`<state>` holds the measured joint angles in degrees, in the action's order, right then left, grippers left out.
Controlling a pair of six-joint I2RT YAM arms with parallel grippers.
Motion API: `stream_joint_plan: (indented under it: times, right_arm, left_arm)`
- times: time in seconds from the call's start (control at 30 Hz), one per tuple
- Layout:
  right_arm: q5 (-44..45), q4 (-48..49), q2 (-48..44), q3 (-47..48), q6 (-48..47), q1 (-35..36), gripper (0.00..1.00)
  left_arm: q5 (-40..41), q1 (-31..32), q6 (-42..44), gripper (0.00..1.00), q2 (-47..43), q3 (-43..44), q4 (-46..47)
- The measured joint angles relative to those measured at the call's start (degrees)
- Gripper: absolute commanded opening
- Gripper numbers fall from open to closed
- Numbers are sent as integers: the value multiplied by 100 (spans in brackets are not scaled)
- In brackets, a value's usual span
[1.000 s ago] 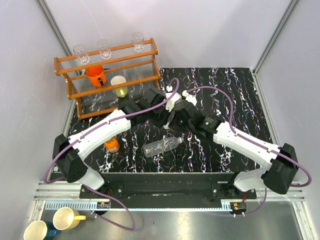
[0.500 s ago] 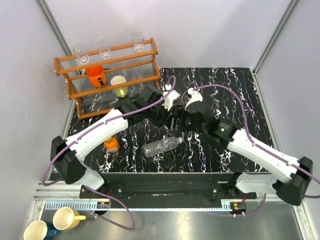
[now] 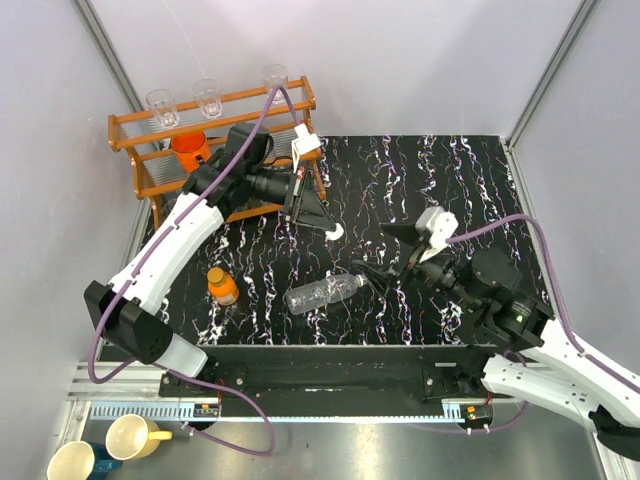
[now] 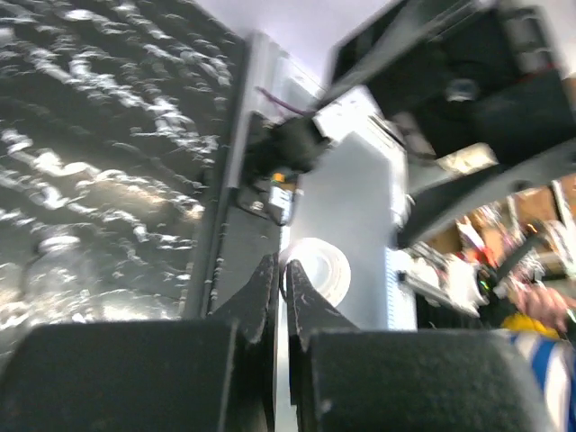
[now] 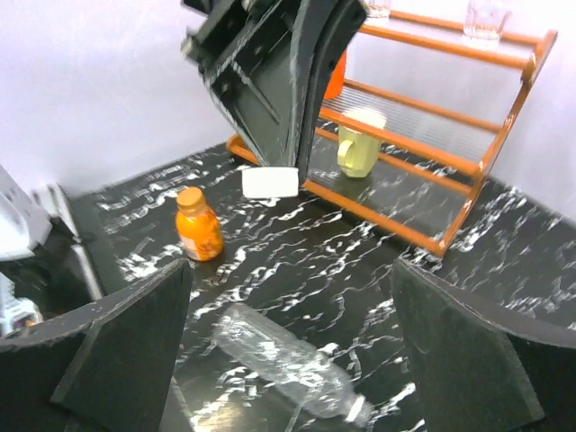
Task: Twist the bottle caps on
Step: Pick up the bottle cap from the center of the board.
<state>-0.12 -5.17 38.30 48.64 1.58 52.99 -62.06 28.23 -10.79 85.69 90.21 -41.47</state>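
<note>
My left gripper (image 3: 333,231) is shut on a small white bottle cap (image 3: 336,233), held above the table's middle. The left wrist view has the cap (image 4: 317,272) pinched by its rim at the fingertips (image 4: 270,274). From the right wrist, the cap (image 5: 270,182) hangs under the left gripper (image 5: 281,167). A clear plastic bottle (image 3: 322,292) lies on its side, uncapped neck to the right, below my right gripper (image 5: 288,360). The right gripper (image 3: 381,255) is open and empty, just right of the neck. The squat orange bottle (image 3: 223,287) stands upright at the left, its orange cap (image 5: 189,196) on it.
An orange wooden rack (image 3: 215,150) stands at the back left with three drinking glasses on top, an orange mug (image 3: 190,150) and a pale mug (image 5: 358,142). Two mugs (image 3: 135,435) sit on the metal bench below the table's near edge.
The two grippers were together at the table's middle. The right gripper has opened and risen. The left arm has risen and swung back, keeping the white cap.
</note>
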Motion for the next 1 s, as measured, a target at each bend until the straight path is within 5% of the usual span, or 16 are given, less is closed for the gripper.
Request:
stream_joint_plan:
  times: [0.17,0.37,0.53,0.73,1.0]
  right_arm:
    - [573,402,435,-7,-1622,796,98]
    - [2096,2286,1231,-424,-4050,2046,88]
    - [2688,3552,1768,-664,-5287,2337,79]
    - [2977,4341,1690,-723,-5759,2426,62]
    - [3027,4483,1593,-599,-5770,2621,59]
  left_arm:
    - [-1399,15,-1705,0,-98,-308,1648]
    - [-1843,4,-6546,0,-68,-1849,7219]
    - [-1849,-101,-8636,0,101,-1871,9617]
    - [-1853,-140,-9381,0,-52,-2052,10542]
    - [-1849,-186,-9527,0,-96,-2258,10627]
